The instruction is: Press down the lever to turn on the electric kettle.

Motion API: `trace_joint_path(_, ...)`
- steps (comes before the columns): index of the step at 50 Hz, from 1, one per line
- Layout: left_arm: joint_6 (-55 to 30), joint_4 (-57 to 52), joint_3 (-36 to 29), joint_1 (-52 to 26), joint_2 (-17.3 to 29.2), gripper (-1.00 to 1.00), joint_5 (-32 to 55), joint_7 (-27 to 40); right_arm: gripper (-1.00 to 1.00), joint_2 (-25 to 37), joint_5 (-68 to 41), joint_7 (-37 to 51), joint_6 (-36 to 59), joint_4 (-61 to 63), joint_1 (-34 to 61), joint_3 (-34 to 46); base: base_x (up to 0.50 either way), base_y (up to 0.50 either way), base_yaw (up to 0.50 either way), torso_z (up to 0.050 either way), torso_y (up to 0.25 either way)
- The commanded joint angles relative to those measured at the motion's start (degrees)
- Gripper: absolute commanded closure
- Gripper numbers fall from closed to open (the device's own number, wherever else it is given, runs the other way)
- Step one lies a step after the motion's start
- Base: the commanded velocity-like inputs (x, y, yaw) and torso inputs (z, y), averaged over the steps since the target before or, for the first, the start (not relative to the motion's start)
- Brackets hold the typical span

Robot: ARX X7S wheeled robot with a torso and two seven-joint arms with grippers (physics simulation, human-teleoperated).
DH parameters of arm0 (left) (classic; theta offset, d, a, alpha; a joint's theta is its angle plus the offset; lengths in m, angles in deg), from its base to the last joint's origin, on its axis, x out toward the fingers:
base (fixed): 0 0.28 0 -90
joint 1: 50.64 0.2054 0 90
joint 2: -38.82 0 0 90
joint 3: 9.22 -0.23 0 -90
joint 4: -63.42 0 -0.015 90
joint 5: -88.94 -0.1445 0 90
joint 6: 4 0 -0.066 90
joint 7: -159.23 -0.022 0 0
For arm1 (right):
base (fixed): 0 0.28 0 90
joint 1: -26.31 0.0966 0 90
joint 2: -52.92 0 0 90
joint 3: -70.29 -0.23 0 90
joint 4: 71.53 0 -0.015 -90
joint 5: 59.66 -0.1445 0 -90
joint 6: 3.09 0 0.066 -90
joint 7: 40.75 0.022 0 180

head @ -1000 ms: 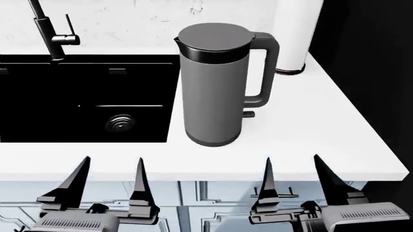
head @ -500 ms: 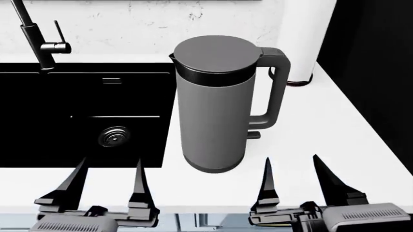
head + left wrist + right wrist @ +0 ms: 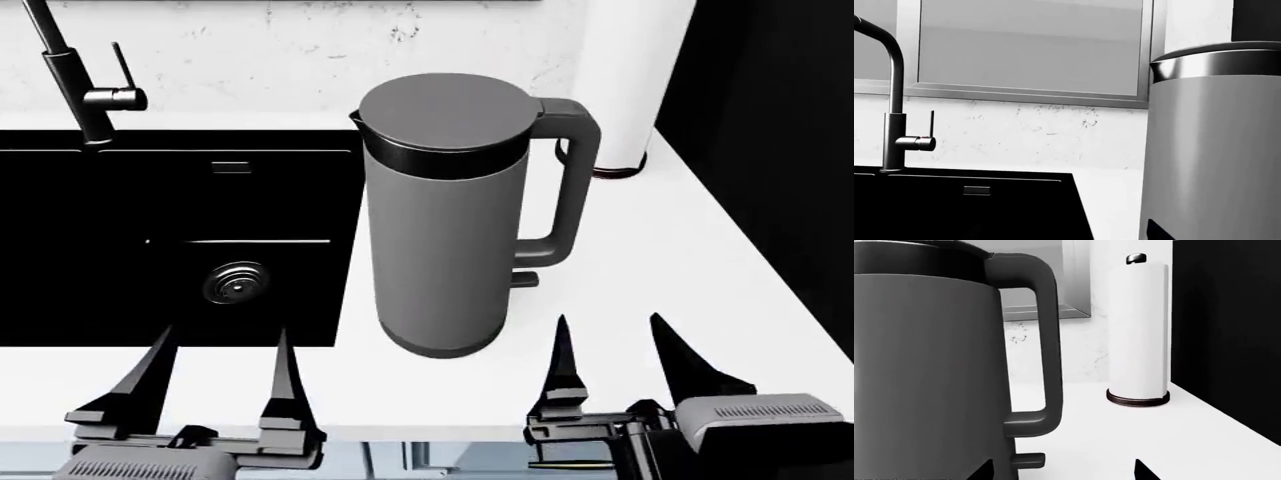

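Note:
The tall grey electric kettle (image 3: 443, 230) stands on the white counter (image 3: 667, 270) just right of the sink, handle to the right. Its small dark lever (image 3: 525, 280) sticks out below the handle; it also shows in the right wrist view (image 3: 1029, 459). My right gripper (image 3: 611, 345) is open, near the counter's front edge, in front of the kettle's handle side; its fingertips (image 3: 1142, 470) frame the lever from a distance. My left gripper (image 3: 220, 355) is open at the front of the sink. The kettle's body fills the left wrist view's side (image 3: 1214, 150).
A black sink (image 3: 174, 240) with a drain lies to the left, with a thin black tap (image 3: 80, 80) behind it. A white paper roll (image 3: 627, 80) on a dark base stands at the back right. The counter's right edge drops into black.
The head view came closer and lower over the counter between one second and half a second ago. Since then, my right gripper has shifted slightly to the right and up in the view; the kettle has not moved.

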Motion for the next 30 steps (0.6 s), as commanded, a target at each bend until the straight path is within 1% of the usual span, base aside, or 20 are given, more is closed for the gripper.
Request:
trace_joint_path(1, 0.4, 0.2, 0.3, -0.1, 0.5, -1.00, 0.6, 0.2, -1.00, 3.4, -3.6, 3.2, 13.0, 2.7, 5.2, -1.9, 0.00, 0.00, 0.00, 0.000, 0.000)
trace_joint_path(3, 0.5, 0.2, 0.5, -0.1, 0.6, -1.00, 0.9, 0.2, -1.00, 4.8, -5.1, 4.2, 16.9, 4.7, 5.6, -3.6, 0.00, 0.00, 0.00, 0.000, 0.000)
trace_joint_path(4, 0.5, 0.1, 0.5, -0.1, 0.7, -1.00, 1.0, 0.3, -1.00, 5.1, -5.2, 5.0, 18.4, 5.2, 6.0, -3.8, 0.00, 0.00, 0.00, 0.000, 0.000)
trace_joint_path(5, 0.7, 0.2, 0.5, 0.0, 0.7, -1.00, 0.9, 0.3, -1.00, 5.2, -4.6, 7.4, 21.9, 6.0, 7.6, -4.3, 0.00, 0.00, 0.00, 0.000, 0.000)
trace_joint_path(6, 0.7, 0.2, 0.5, 0.0, 0.7, -1.00, 0.9, 0.3, -1.00, 6.3, -4.5, 7.4, 23.1, 6.5, 8.1, -4.1, 0.00, 0.00, 0.00, 0.000, 0.000)
trace_joint_path(7, 1.0, 0.3, 0.4, 0.0, 0.7, -1.00, 0.7, 0.3, -1.00, 6.3, -7.5, 7.3, 25.6, 7.0, 9.2, -6.3, 0.00, 0.00, 0.00, 0.000, 0.000)
trace_joint_path(8, 1.0, 0.4, 0.4, 0.0, 0.7, -1.00, 0.7, 0.3, -1.00, 6.9, -8.1, 8.0, 28.0, 7.5, 10.4, -6.8, 0.00, 0.00, 0.00, 0.000, 0.000)
trace_joint_path(10, 1.0, 0.4, 0.4, 0.0, 0.7, -1.00, 0.6, 0.4, -1.00, 7.1, -9.6, 7.9, 29.6, 7.6, 11.6, -7.7, 0.00, 0.00, 0.00, 0.000, 0.000)
trace_joint_path(12, 1.0, 0.1, 0.5, 0.1, 0.8, -1.00, 0.7, 0.5, -1.00, 7.5, -9.8, 8.3, 32.3, 6.6, 14.2, -6.4, 0.00, 0.00, 0.00, 0.000, 0.000)
trace_joint_path(14, 0.8, 0.1, 0.6, -0.2, 0.9, -1.00, 1.0, 0.6, -1.00, 8.1, -10.6, 8.3, 33.9, 6.5, 15.3, -6.9, 0.00, 0.00, 0.00, 0.000, 0.000)
trace_joint_path(18, 1.0, -0.5, 0.8, 0.4, 1.0, -1.00, 1.1, 0.8, -1.00, 8.6, -11.7, 8.3, 36.1, 6.4, 18.0, -6.8, 0.00, 0.00, 0.00, 0.000, 0.000)
trace_joint_path(23, 1.3, -0.9, 0.9, 0.8, 1.2, -1.00, 1.2, 1.0, -1.00, 8.5, -12.4, 7.7, 36.4, 4.6, 19.9, -7.1, 0.00, 0.00, 0.00, 0.000, 0.000)
trace_joint_path(26, 1.4, -1.0, 1.0, 0.9, 1.3, -1.00, 1.3, 1.1, -1.00, 7.9, -14.2, 6.0, 35.6, 2.9, 20.2, -7.9, 0.00, 0.00, 0.00, 0.000, 0.000)
trace_joint_path(29, 1.6, -1.1, 0.9, 1.0, 1.3, -1.00, 1.2, 1.1, -1.00, 7.8, -12.4, 5.0, 33.0, 0.5, 20.9, -6.5, 0.00, 0.00, 0.00, 0.000, 0.000)
trace_joint_path(30, 1.7, -1.0, 0.9, 0.9, 1.3, -1.00, 1.0, 1.2, -1.00, 7.3, -13.3, 3.7, 31.9, -0.6, 20.9, -6.8, 0.00, 0.00, 0.00, 0.000, 0.000)
